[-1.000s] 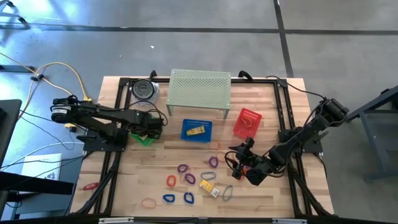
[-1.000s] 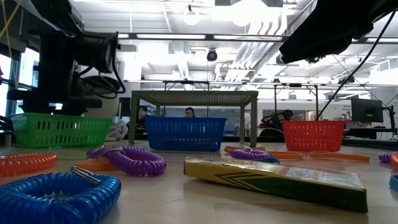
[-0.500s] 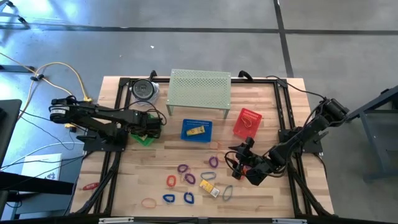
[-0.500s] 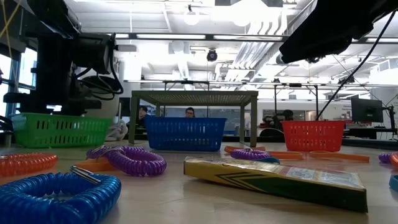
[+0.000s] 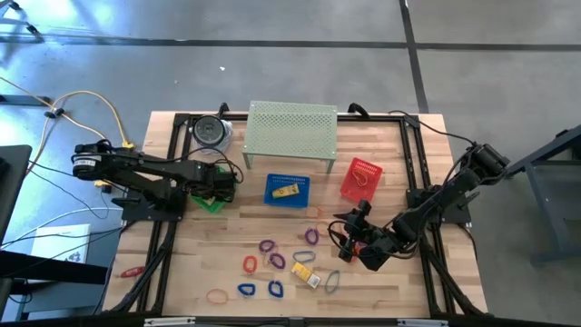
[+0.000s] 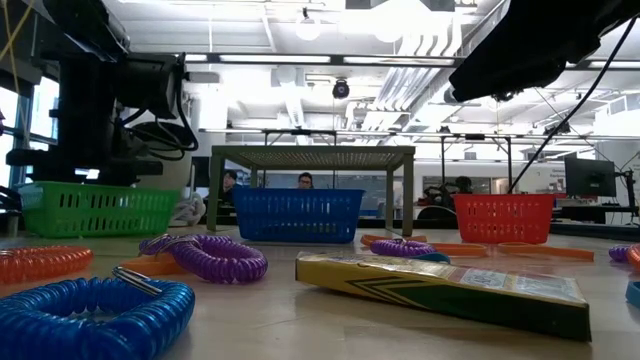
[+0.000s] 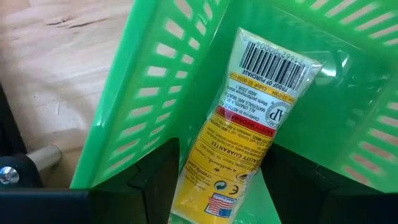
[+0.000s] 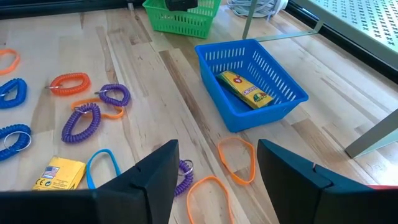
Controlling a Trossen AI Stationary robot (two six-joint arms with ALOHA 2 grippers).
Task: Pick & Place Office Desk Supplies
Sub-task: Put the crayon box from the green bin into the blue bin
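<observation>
My left gripper points down into the green basket at the table's left, part open around a yellow printed packet. My right gripper stands open and holds nothing above the table's right part, beside the loose supplies. On the wood lie purple coil loops, blue coil loops, orange band loops and a yellow block. A second yellow packet rests flat on the floor of the blue basket. My left gripper has the yellow packet's two long edges between its two open fingers, not yet pinched, at the end away from the barcode. The fingers come from above and point down. The packet is inside the green basket, barcode end farthest from the fingers; whether that end rests on the floor I cannot tell.
A red basket stands right of the blue one. A pale perforated shelf on legs spans the far middle, with a round object to its left. Black frame rails run along the table's sides.
</observation>
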